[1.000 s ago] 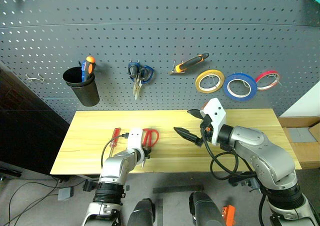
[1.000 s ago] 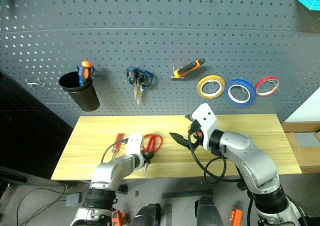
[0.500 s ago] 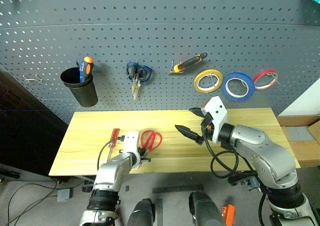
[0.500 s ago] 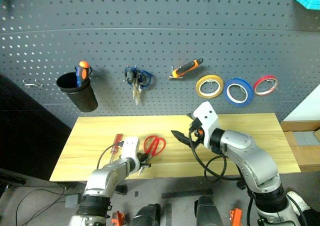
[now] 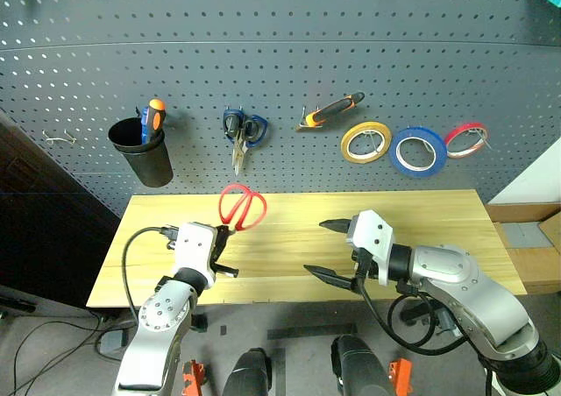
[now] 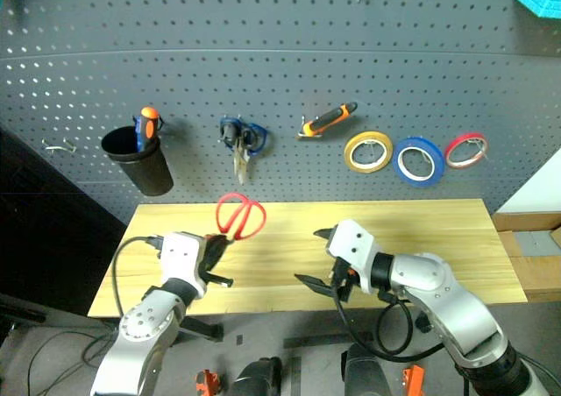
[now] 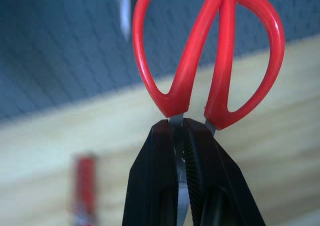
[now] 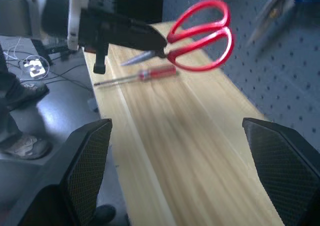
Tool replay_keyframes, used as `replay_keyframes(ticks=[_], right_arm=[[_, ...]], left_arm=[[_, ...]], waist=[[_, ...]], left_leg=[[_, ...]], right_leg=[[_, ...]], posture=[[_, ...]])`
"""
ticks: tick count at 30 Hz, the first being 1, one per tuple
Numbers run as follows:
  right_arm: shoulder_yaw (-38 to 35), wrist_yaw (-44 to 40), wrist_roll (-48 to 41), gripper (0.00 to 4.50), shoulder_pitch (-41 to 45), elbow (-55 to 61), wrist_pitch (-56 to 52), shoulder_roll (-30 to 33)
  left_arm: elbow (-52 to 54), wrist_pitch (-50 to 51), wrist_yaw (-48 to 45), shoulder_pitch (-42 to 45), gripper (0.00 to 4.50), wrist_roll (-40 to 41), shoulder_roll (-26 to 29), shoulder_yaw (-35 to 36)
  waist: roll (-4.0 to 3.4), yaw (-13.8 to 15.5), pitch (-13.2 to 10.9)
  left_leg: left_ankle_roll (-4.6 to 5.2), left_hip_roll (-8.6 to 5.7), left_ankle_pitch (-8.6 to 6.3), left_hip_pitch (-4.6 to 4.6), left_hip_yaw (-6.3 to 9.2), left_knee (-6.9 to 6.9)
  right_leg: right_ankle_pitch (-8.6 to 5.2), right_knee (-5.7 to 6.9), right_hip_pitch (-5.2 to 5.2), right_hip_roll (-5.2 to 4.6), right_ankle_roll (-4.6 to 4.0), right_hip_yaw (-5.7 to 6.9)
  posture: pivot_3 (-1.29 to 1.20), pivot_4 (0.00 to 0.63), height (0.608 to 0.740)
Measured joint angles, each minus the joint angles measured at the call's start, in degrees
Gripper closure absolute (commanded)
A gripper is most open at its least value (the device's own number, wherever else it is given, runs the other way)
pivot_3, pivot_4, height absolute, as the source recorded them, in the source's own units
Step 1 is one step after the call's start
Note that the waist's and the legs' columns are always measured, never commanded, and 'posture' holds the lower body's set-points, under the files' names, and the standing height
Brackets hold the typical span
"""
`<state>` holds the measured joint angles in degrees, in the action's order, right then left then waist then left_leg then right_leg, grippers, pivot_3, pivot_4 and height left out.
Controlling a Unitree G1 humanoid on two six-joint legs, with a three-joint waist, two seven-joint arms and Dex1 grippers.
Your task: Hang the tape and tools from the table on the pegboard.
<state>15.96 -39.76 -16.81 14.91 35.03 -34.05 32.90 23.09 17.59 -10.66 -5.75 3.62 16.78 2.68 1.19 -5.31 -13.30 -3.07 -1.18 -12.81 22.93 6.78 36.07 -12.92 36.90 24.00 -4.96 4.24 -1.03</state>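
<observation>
We have the red-handled scissors (image 5: 241, 208) pinched by the blades in our left gripper (image 5: 223, 238), clamped tight with the handle loops pointing up toward the pegboard (image 5: 280, 63), above the table's (image 5: 438, 212) left half. Our right gripper (image 5: 326, 251) hangs over the front edge near the middle, jaws spread wide and holding nothing. The slim red screwdriver (image 8: 137, 77) lies on the table near its left end. The blue tape roll (image 5: 421, 151) and the orange-and-black-handled tool (image 5: 331, 111) already hang on the board, the tape between a yellow roll (image 5: 366, 141) and a red one (image 5: 468, 138). So we judge this the scissors step. Next we need to carry them up to a free hook and thread one loop over it; gripped by the blades, they could pivot, so we should approach squarely and let go only once the loop is seated.
</observation>
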Motion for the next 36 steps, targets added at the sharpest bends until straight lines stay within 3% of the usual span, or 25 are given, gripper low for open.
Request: replay_keyframes(ticks=[10,21,35,36], right_arm=[[-0.19,1.0,2.23,0.0,2.78,-2.8,3.15,-2.26],[-0.19,1.06,2.62,0.0,4.04,-3.83,3.44,-3.13],[-0.17,1.11,2.8,0.0,6.64,-3.94,3.46,-5.71],[-0.16,1.13,2.84,0.0,6.68,-3.94,3.46,-5.9]], left_arm=[[1.04,-4.22,3.21,11.06,4.47,-1.87,-1.44,2.12],[-1.19,-1.13,3.42,14.92,4.47,-0.15,-3.41,2.17],[-17.77,-4.87,0.37,23.89,4.47,0.31,-3.15,2.06],[-18.52,-5.35,-0.09,24.17,4.16,0.47,-3.24,1.99]], waist=[[0.2,0.21,0.12],[0.25,0.16,0.15],[0.27,-0.19,0.17],[0.27,-0.26,0.17]], left_leg=[[-0.01,-0.01,-0.01,0.03,-0.02,-0.04],[0.0,0.0,0.0,0.0,0.0,0.03],[-0.01,-0.01,0.0,0.01,-0.01,0.03],[-0.01,-0.01,0.0,0.01,-0.01,0.04]], right_leg=[[0.03,-0.02,0.02,0.0,0.05,0.0],[0.06,0.05,-0.01,0.03,0.08,0.01],[0.1,0.04,0.0,0.03,0.03,0.0],[0.1,0.05,0.0,0.03,0.04,0.0]], posture=[[-0.19,0.173,0.74],[-0.2,0.169,0.74],[-0.23,0.171,0.74],[-0.23,0.171,0.74]])
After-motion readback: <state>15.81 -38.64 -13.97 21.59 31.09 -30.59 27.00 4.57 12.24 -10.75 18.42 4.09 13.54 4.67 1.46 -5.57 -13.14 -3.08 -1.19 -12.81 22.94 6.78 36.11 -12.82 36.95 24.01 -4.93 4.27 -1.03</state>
